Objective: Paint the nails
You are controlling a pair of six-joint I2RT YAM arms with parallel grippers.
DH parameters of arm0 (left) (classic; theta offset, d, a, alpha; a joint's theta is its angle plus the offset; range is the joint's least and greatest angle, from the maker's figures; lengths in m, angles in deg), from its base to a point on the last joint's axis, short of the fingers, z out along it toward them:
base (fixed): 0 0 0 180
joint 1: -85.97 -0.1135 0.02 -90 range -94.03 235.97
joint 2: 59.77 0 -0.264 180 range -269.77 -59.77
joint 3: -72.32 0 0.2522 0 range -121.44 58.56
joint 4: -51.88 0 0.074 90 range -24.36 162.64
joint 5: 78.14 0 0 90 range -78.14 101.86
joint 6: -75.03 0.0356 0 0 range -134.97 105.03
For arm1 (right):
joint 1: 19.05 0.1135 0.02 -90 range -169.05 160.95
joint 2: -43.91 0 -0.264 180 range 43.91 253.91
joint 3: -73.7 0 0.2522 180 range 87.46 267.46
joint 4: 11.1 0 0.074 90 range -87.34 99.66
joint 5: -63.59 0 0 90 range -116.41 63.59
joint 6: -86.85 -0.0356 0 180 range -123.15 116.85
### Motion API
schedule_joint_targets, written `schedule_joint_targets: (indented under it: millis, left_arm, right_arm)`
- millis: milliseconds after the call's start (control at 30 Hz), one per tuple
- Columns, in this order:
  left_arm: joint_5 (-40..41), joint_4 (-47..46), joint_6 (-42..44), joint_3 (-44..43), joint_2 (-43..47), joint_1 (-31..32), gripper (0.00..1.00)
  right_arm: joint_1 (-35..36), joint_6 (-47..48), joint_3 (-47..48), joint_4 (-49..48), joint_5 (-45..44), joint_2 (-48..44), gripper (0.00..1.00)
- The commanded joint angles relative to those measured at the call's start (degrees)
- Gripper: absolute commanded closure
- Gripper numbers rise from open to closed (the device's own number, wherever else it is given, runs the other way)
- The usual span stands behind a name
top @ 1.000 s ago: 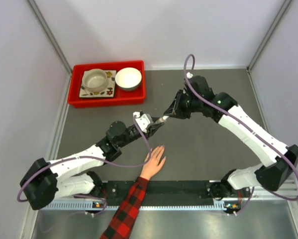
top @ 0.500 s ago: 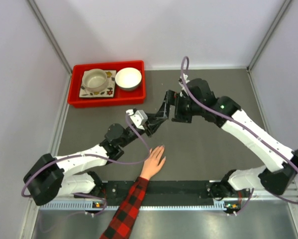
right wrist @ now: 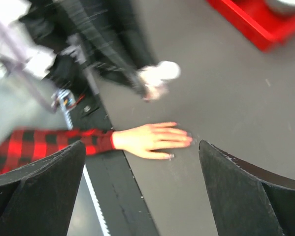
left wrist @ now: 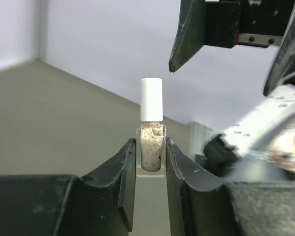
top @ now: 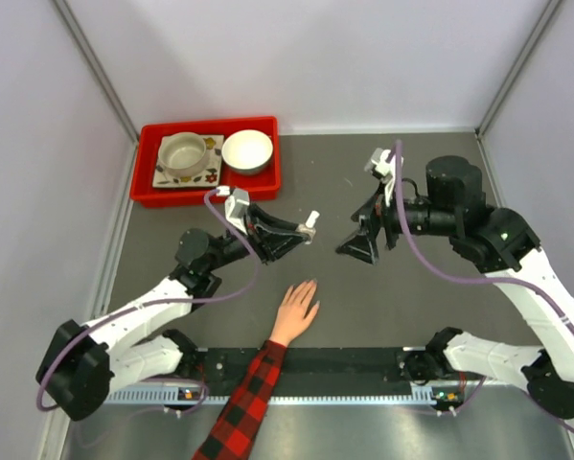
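Note:
A small glass nail polish bottle (left wrist: 151,150) with a white cap (left wrist: 151,98) stands upright between my left gripper's (left wrist: 151,157) jaws, which are shut on its sides. From above, the bottle (top: 309,224) hangs over the mat's middle. My right gripper (top: 359,245) is open, empty and a short way right of the bottle. A light-skinned hand (top: 296,309) in a red-and-black plaid sleeve (top: 243,407) lies flat on the mat below both grippers. The nails (right wrist: 186,140) show as tiny blurred tips between the right gripper's (right wrist: 142,147) spread fingers.
A red tray (top: 206,188) at the back left holds a beige cup (top: 183,153) on a patterned plate and a white bowl (top: 247,150). A black rail (top: 315,366) runs along the near edge between the arm bases. Grey walls close in the table.
My right gripper has opened and drawn back to the right, away from the bottle's cap. My left gripper has carried the bottle a little up.

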Motion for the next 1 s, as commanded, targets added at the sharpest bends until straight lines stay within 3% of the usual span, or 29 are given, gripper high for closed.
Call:
schedule_joint_targets:
  millis: [0, 167, 367, 533, 733, 833, 967]
  left_arm:
    - [-18.45, -12.08, -20.65, -3.79, -3.75, -4.7, 1.0]
    - [-27.6, -22.64, -31.89, -5.46, -9.56, -5.06, 1.0]
    - [-30.78, -33.55, -38.68, -6.08, -14.05, -5.06, 1.0]
    - [-30.87, -33.56, -38.77, -6.69, -15.02, -5.06, 1.0]
    - [-31.22, -34.96, -39.92, -7.31, -15.9, -5.06, 1.0]
    - [-31.22, -35.66, -40.53, -7.4, -16.16, -5.06, 1.0]
    - [-31.48, -36.55, -41.67, -7.66, -16.25, -5.06, 1.0]
  right_arm:
    - [-0.01, 14.4, 3.12, 1.45, 17.26, 0.84, 0.07]
    - [-0.01, 14.48, 8.39, 4.69, 24.99, 8.75, 0.25]
    - [-0.01, 15.28, 10.07, 5.22, 22.37, 11.22, 0.24]
    - [0.08, 15.28, 8.84, 5.05, 23.59, 11.75, 0.27]
    - [0.17, 15.54, 7.43, 4.44, 24.13, 12.19, 0.46]
    - [0.17, 15.45, 7.78, 4.35, 24.3, 12.98, 0.46]
    - [0.17, 15.37, 7.87, 4.26, 24.21, 13.68, 0.57]
